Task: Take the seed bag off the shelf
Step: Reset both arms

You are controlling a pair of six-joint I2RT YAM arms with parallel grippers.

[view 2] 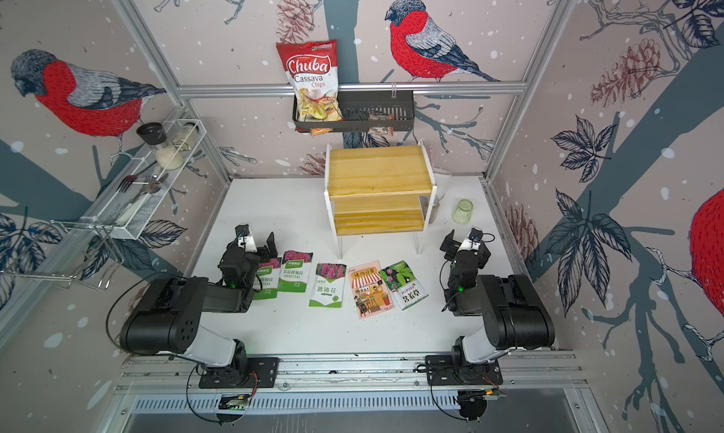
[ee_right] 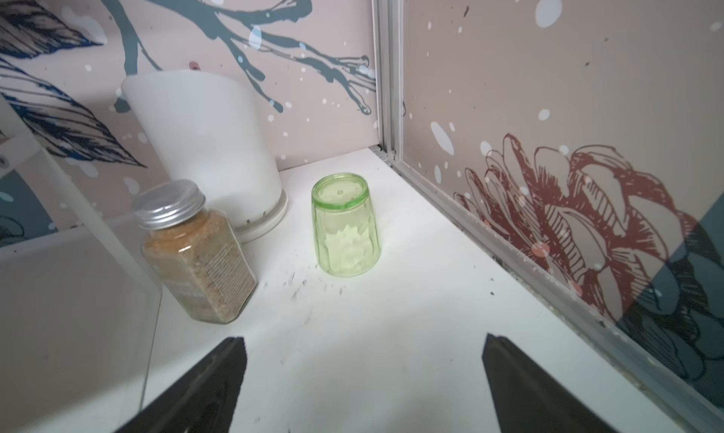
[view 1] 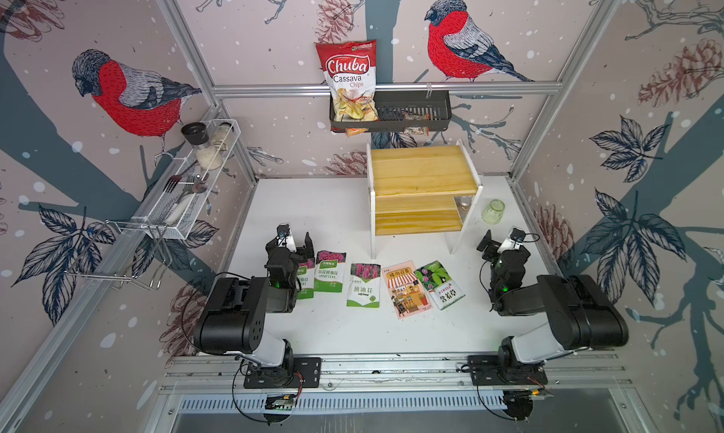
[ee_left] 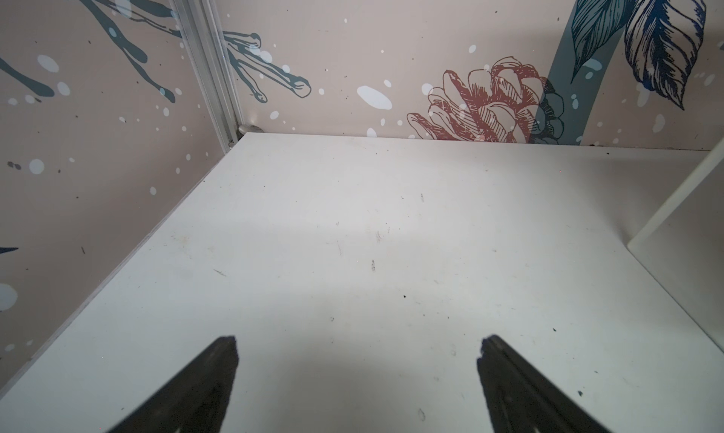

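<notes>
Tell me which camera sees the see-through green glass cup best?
The right wrist view: the green glass cup stands close and whole, mid-frame. Both top views show it small, beside the yellow pine shelf. The left wrist view misses it.

The left arm (view 1: 250,309) covers much of the leftmost seed bag (view 1: 306,284) in both top views. Behind the shelf (view 1: 424,168), the spice jar (view 1: 464,205) shows only in part. The smaller packets (view 1: 415,123) in the black basket (view 1: 438,98) are too small to identify. Both wrist views cut the jaws off at the picture's edge.
</notes>
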